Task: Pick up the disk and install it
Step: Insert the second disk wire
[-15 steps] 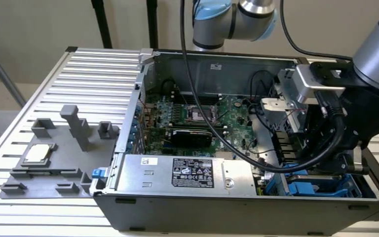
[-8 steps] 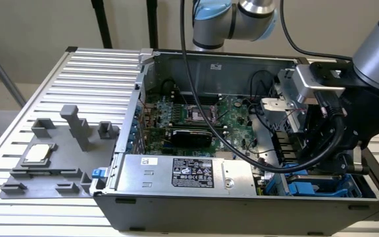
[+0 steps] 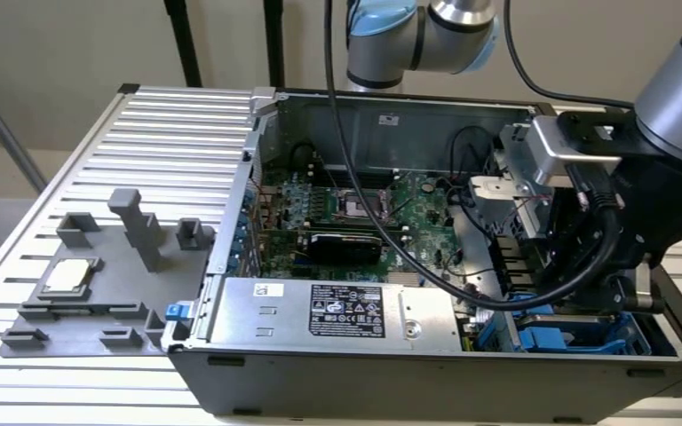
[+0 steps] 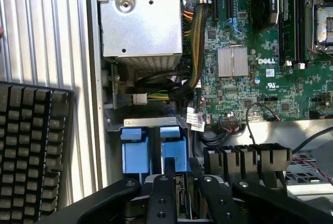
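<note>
1. The disk sits at about 4 o'clock of the open computer case in the exterior view. It is down in the corner drive bay, just past the power supply at 6 o'clock. The wrist view shows the disk's blue carrier.
2. The gripper is right over that bay, its black links close above the blue plastic. I cannot tell whether it is clamped on the disk or merely touching it.
3. Judged by its look, the disk is a stiff, fairly dense metal slab that will not flex. Its bare label face is probably smooth and slippery.
4. The blue carrier is likely thinner, springy plastic, so a hard squeeze could bow it.
5. The safest hold seems to be across the two long carrier rails, near the middle, keeping the disk level and clear of the loose cables beside the bay.
</note>
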`<state>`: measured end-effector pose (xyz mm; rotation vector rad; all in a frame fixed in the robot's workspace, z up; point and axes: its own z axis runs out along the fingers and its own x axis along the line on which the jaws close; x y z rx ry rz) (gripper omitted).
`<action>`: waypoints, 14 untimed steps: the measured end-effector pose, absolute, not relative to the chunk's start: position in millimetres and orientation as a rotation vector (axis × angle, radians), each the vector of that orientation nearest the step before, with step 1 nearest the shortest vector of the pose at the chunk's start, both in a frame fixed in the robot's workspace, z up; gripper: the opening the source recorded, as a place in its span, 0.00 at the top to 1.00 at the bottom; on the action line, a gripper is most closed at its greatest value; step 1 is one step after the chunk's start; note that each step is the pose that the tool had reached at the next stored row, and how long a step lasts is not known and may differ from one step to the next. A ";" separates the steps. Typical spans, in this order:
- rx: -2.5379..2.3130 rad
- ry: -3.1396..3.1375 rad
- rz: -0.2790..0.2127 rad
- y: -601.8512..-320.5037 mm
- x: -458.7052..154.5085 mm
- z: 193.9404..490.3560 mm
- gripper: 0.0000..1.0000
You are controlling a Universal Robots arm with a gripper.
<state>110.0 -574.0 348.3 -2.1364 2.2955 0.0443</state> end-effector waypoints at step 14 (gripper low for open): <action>-2.136 2.295 0.046 -568.6 123.1 375.4 0.76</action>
